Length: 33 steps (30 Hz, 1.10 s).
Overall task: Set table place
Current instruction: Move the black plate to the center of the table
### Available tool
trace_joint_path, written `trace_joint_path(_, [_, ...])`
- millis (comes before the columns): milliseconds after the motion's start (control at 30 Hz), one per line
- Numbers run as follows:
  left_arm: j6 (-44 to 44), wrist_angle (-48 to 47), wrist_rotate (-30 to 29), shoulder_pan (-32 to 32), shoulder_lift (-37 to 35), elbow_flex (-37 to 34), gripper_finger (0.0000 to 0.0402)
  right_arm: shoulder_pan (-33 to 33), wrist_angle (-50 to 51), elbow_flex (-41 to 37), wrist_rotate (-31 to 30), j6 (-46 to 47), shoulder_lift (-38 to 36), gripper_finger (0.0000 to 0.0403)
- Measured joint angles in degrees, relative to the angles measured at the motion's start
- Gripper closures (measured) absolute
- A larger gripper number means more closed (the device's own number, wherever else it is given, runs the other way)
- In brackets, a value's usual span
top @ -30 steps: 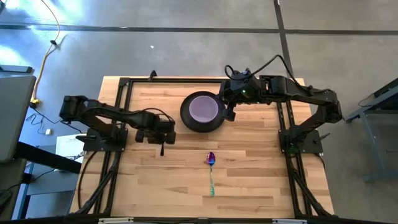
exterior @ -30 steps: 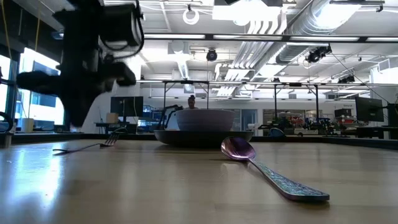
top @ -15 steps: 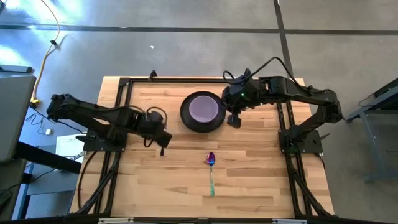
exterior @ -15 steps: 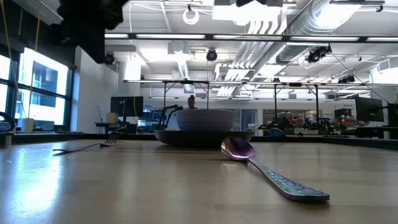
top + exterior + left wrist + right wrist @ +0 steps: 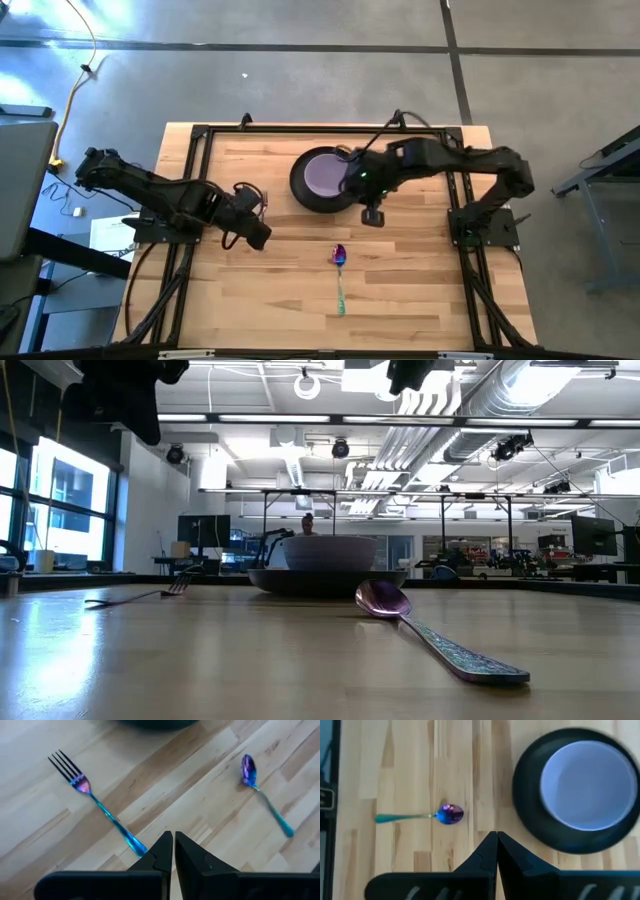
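A dark grey plate [image 5: 300,192] lies at the table's far middle with a lavender bowl [image 5: 328,175] standing in it. The spoon [image 5: 340,272] lies flat nearer the front, its purple head toward the plate. The fork [image 5: 95,802] lies flat left of the plate, and it also shows in the low view [image 5: 140,598]. My left gripper [image 5: 173,840] is shut and empty, raised above the fork's handle end; it hides part of the fork in the high view [image 5: 260,237]. My right gripper [image 5: 496,837] is shut and empty, raised beside the plate's near right [image 5: 372,217].
The light wood table [image 5: 420,280] is edged by a black rail frame [image 5: 300,130]. Bare wood lies around the spoon and toward the near edge. Each arm's base stands at its own side of the table.
My left gripper has risen from close to the table by the fork to well above it, staying shut; the fork lies where it was. My right gripper has moved from the plate's far right toward the near edge, along the plate's right side.
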<state>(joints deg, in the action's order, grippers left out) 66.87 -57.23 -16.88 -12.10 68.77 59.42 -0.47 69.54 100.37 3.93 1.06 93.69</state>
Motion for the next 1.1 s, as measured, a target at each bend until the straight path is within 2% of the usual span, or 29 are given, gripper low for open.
trace_joint_path(367, [-1.1,0.0,-0.3,0.1,-6.2,0.0,0.0394,0.0,-0.4,0.0,5.8,4.0,8.0,0.0402])
trace_joint_path(567, [-3.7,0.0,-0.2,0.0,-7.5,0.0,0.0394,0.0,-1.2,0.0,4.4,2.3,10.0,0.0402])
trace_joint_path(733, [-3.8,0.2,-0.3,0.1,-7.6,0.0,0.0394,0.4,-1.6,0.0,-0.9,-1.6,10.2,0.0403])
trace_joint_path(833, [-4.0,0.2,-0.3,0.1,-7.7,0.0,0.0394,0.5,-1.7,0.0,-0.8,-4.0,10.2,0.0403])
trace_joint_path(967, [-4.3,0.1,-0.4,0.1,-7.7,0.0,0.0394,0.4,-2.9,0.0,-0.7,-1.1,10.2,0.0401])
trace_joint_path(1100, [-4.3,0.1,-0.4,0.1,-7.7,0.0,0.0394,0.0,-2.9,0.0,-0.7,-1.5,10.2,0.0381])
